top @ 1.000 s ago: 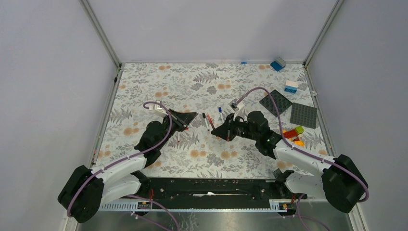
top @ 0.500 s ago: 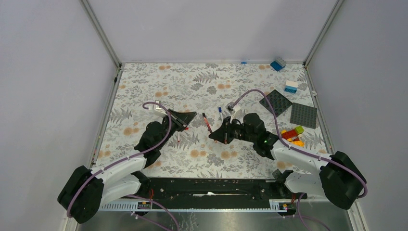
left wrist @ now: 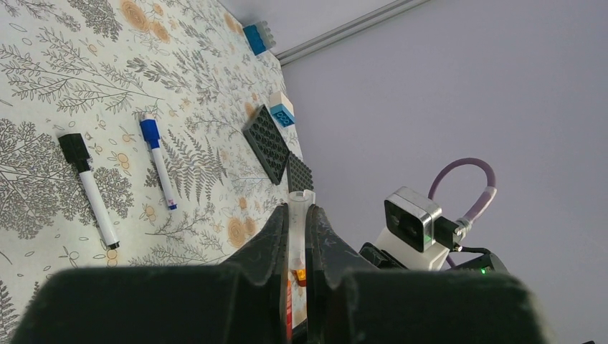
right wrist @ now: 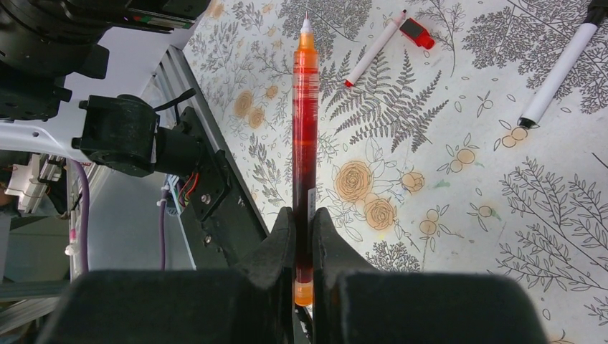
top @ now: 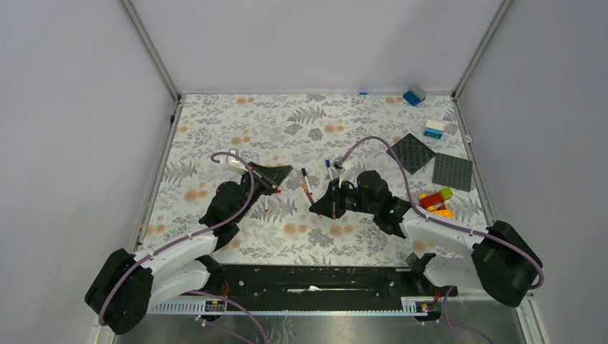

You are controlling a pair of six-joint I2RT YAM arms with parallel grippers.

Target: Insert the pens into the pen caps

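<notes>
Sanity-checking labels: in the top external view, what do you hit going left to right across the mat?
left gripper → black-ended pen → blue-ended pen → square dark baseplate → grey baseplate

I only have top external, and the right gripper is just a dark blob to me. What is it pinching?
Observer: The right wrist view shows the right gripper shut on a red-orange pen, its bare white tip pointing outward.
Operator: And the left one?
Observer: The left gripper is shut on a white tube whose open end faces outward; I cannot tell whether it is a cap.
Operator: Any loose cap nearby?
Observer: A small red cap lies close beside a white pen.
</notes>
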